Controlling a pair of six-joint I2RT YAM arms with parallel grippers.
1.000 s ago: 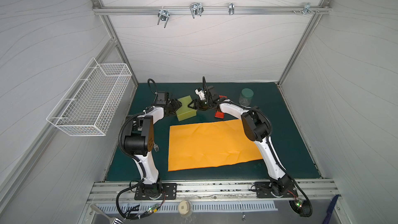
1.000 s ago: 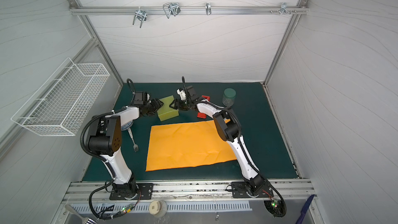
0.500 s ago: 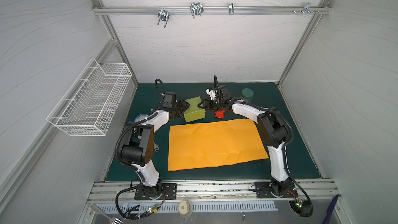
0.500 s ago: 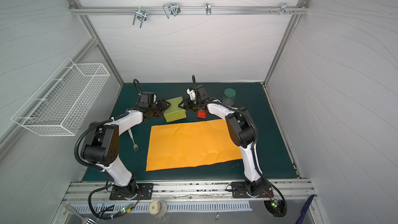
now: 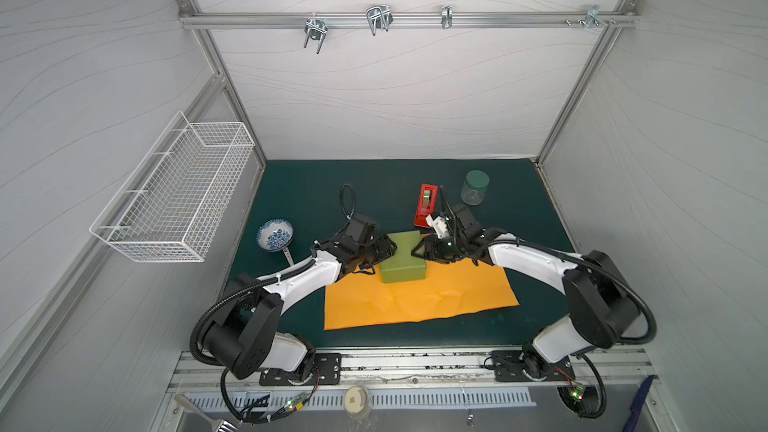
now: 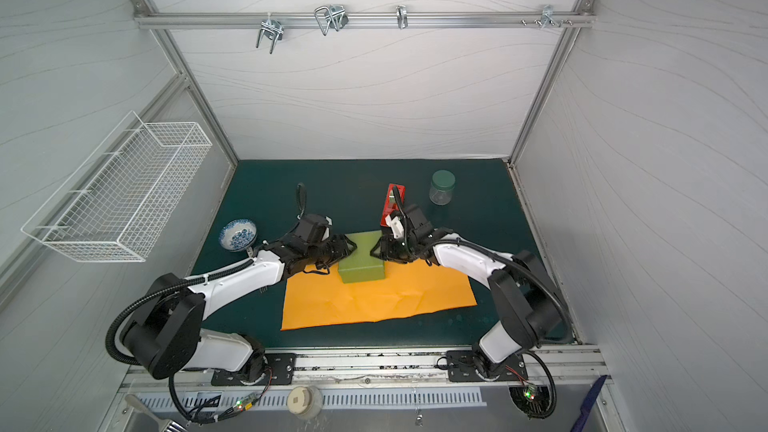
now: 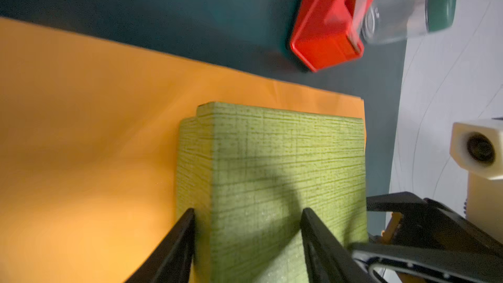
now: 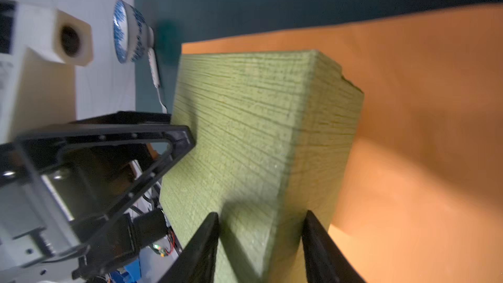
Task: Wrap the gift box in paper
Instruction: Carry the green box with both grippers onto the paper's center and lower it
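A: Where is the paper?
B: The paper [image 5: 419,303] lies flat and creased on the dark green mat [image 5: 307,184], between both arms.
A: And the gift box?
B: The gift box [image 5: 402,257] is at the 12 o'clock edge of the paper. I cannot tell if it rests on the sheet or hangs just above it.
A: The grippers?
B: The left gripper [image 5: 386,249] grasps the box from its 9 o'clock side. The right gripper [image 5: 419,252] grasps it from 3 o'clock. Each has one finger on the textured top.
A: Smaller things?
B: From the box, a red tape dispenser [image 5: 427,205] is at 1 o'clock. A blue-patterned bowl [image 5: 275,234] is at 9 o'clock. A green-lidded jar [image 5: 475,187] is between 1 and 2 o'clock.
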